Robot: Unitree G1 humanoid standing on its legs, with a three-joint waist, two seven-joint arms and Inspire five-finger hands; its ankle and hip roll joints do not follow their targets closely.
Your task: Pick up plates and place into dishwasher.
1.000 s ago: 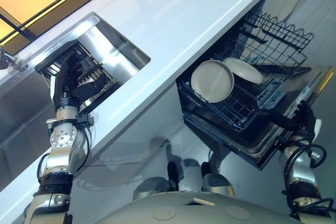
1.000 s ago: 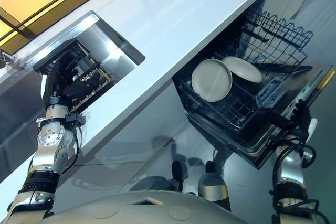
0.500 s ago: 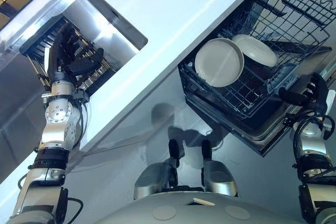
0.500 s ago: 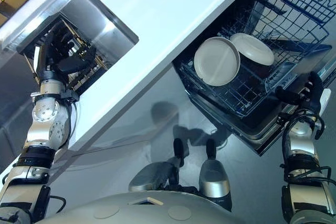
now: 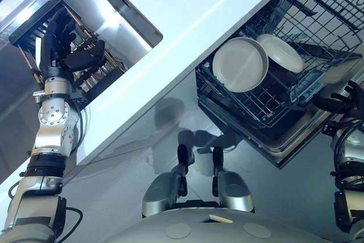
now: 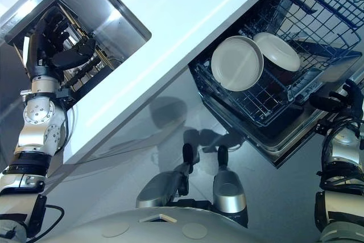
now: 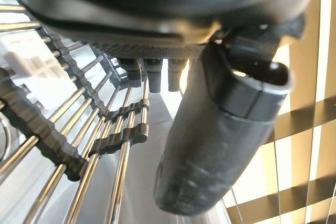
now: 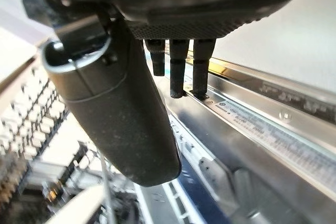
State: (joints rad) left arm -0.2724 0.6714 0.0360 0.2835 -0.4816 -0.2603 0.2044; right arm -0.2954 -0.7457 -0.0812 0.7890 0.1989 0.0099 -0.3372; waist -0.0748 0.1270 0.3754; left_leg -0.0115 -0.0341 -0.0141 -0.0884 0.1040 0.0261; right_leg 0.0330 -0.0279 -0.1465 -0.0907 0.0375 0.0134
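a: starting at the left, what's the left hand (image 5: 67, 55) doing?

b: it hangs over the wire rack (image 5: 94, 75) in the sink (image 5: 122, 15), fingers relaxed and straight, thumb out, nothing in it. in its wrist view i see bare rods under the fingers (image 7: 152, 74) and no plate among them.

a: so where are the plates?

b: two plates (image 5: 240, 64) already lie tilted, nearly flat, in the lower basket (image 5: 267, 112) of the dishwasher, the front one leaning across the one behind. if more wait in the sink, i can't make them out.

a: what could go wrong?

b: i'd judge the rack rods the main risk. fingers pushed down between them could snag, or a plate drawn out at an angle could catch and slip from a loose hold. carrying one across also means clearing the edge of the white counter (image 5: 187, 9), which lies between sink and dishwasher.

a: and on the right?

b: the right hand (image 6: 341, 99) is by the outer edge of the open dishwasher door (image 5: 301, 140), fingers extended and holding nothing. in its wrist view the fingertips (image 8: 178, 74) are very near the door's steel rim; whether they touch it i can't tell. a swing from there could knock the door. the far side of the lower basket is raised, so a plate coming in low could strike it, and the two tilted plates take up the near slots.
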